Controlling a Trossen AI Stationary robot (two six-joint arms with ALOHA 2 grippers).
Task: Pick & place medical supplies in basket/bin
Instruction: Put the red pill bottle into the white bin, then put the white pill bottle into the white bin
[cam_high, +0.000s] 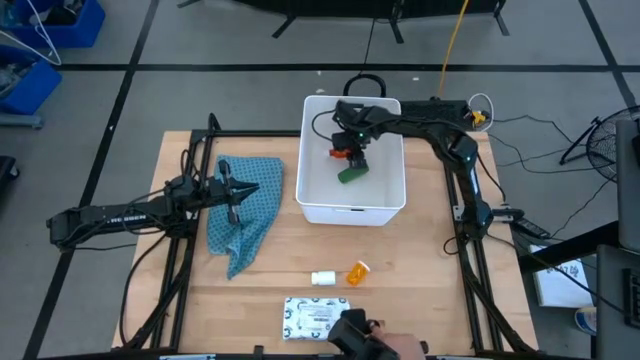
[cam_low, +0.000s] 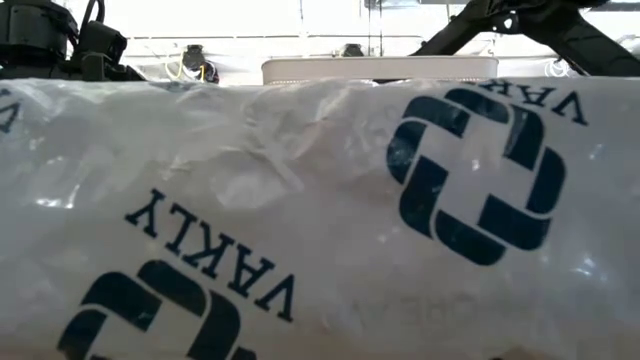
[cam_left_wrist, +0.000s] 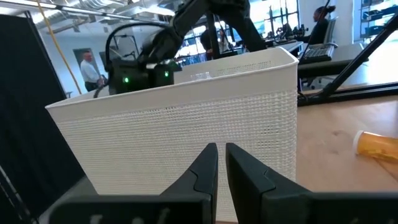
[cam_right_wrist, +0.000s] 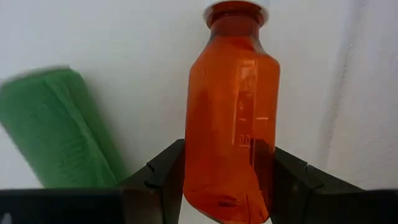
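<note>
The tub (cam_high: 353, 205) is white, with a finely dotted weave on its wall. Inside lie a green oblong piece (cam_right_wrist: 59, 127) and a translucent orange bottle (cam_right_wrist: 231, 118). The cloth (cam_high: 245, 210) is blue and patterned. On the pale wooden worktop (cam_high: 420, 270) sit a small white bottle (cam_high: 323, 278), an orange pill bottle (cam_high: 357, 272) and a white dotted packet (cam_high: 315, 317).

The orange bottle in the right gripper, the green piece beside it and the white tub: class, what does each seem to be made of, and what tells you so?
Orange bottle: clear-tinted glossy plastic, probably; light passes through it. Green piece: matte, finely ribbed, perhaps soft wrap or foam; hard to settle. White tub: matte plastic with a fine dotted texture on its wall. The right gripper is clamped on the bottle.
</note>
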